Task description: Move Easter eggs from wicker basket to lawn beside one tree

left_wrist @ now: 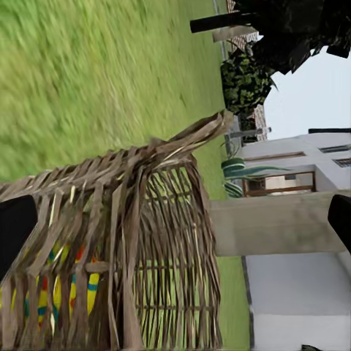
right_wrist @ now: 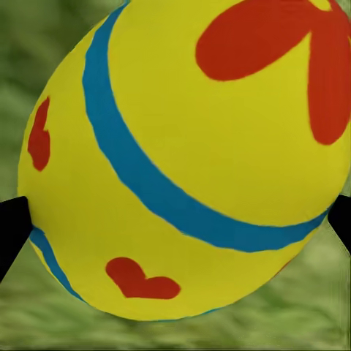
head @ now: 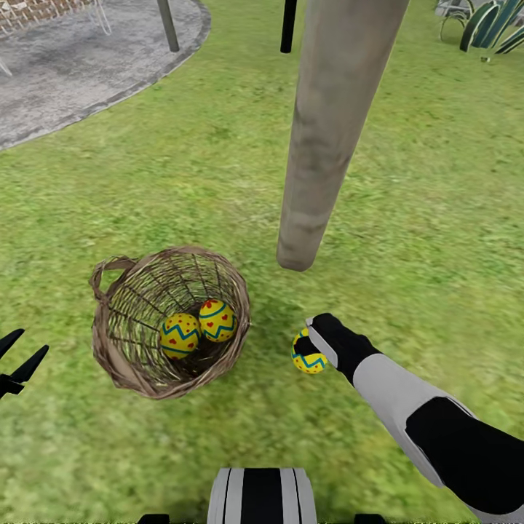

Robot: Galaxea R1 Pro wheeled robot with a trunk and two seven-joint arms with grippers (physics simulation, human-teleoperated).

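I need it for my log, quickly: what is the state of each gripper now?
Left gripper: open, holding nothing, beside the wicker basket.
Right gripper: shut on one Easter egg, low over the lawn near the tree.

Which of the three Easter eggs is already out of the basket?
The egg between the right gripper's fingers, over the lawn near the tree trunk. The other two eggs sit side by side inside the wicker basket.
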